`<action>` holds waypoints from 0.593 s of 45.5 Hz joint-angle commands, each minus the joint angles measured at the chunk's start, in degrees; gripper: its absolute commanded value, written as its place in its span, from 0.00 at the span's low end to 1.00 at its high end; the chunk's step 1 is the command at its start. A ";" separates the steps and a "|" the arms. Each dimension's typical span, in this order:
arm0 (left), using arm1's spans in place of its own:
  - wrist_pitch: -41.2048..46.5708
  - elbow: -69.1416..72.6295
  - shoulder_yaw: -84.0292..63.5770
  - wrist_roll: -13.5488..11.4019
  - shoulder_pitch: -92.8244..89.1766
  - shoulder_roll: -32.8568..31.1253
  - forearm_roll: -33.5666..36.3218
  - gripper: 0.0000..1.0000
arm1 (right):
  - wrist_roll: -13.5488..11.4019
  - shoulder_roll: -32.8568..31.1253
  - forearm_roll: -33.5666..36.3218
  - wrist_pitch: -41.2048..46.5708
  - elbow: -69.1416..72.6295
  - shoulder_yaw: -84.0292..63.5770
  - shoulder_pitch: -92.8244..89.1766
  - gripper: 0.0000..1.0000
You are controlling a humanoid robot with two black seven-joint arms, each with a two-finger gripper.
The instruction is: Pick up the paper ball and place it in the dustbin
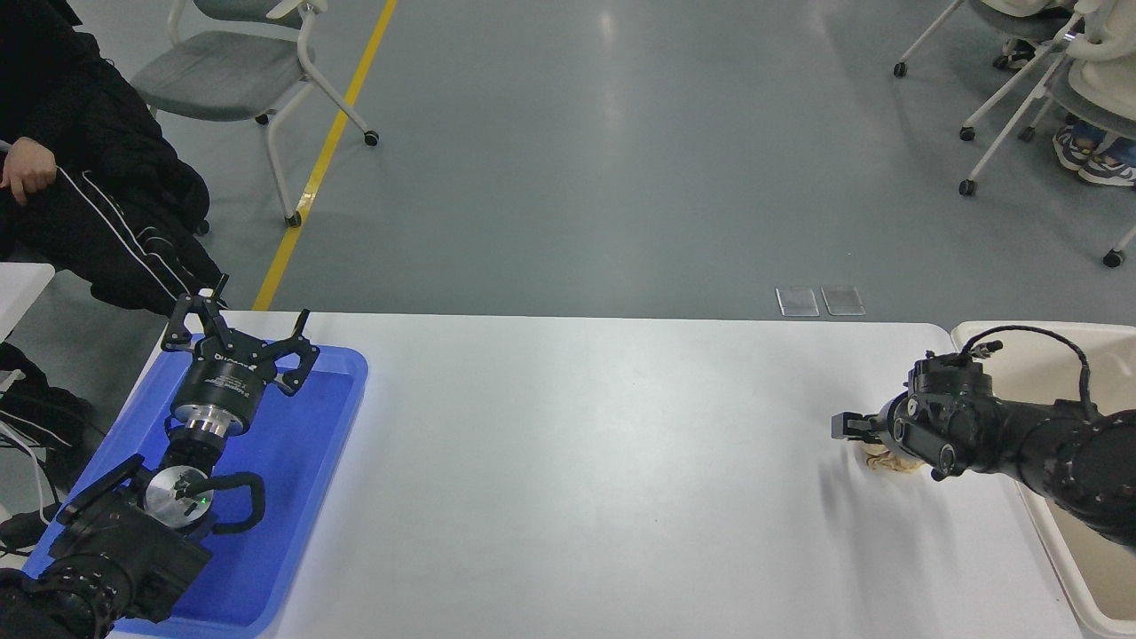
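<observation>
A white table (568,461) is seen from above, filling the near half of the scene, with grey floor beyond its far edge. At the near left, the left gripper (238,333) is parked over a shallow blue tray (302,497), its fingers spread wide with nothing between them. The tray lies along the table's left edge.

At the right side of the table, the right arm is stretched in from the right edge, pointing leftward. The right gripper (865,441) is lowered close to the tabletop, directly over the paper ball (883,461). Only a small tan, crumpled part of the ball is shown beneath the gripper's body, resting on the table near the right end. The fingers are largely hidden by the wrist, so it cannot be told how far they are parted or whether the ball is gripped.

The dustbin (985,330), cream-white with a thick rounded rim and beige inside, is placed just beyond the table's right end, partly cut off by the picture's right edge. The arm is passed over its near-left rim.

On the far left, a seated person in dark clothing (80,177) is partly shown, one hand (27,170) resting on a leg. Wheeled chairs (248,71) are stood on the floor at the far left and far right
</observation>
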 commanded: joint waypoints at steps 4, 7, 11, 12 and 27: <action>0.00 0.00 0.00 0.00 0.00 -0.05 0.00 1.00 | 0.00 0.12 0.24 4.44 -0.56 -0.12 0.21 0.00; 0.00 0.00 0.00 0.00 0.00 0.03 0.00 1.00 | 0.09 0.12 0.42 4.53 -0.56 -0.12 0.39 0.00; 0.00 0.00 0.00 0.00 0.00 -0.05 0.00 1.00 | 0.00 -0.05 0.51 4.62 -0.47 -0.12 1.09 0.00; 0.00 0.00 0.00 0.00 0.00 0.03 0.00 1.00 | 0.09 -0.05 0.51 4.70 -0.38 -0.12 1.27 0.00; 0.00 0.00 0.00 0.09 0.00 0.03 0.00 1.00 | 0.00 -6.81 0.07 8.39 10.06 -0.29 9.96 0.00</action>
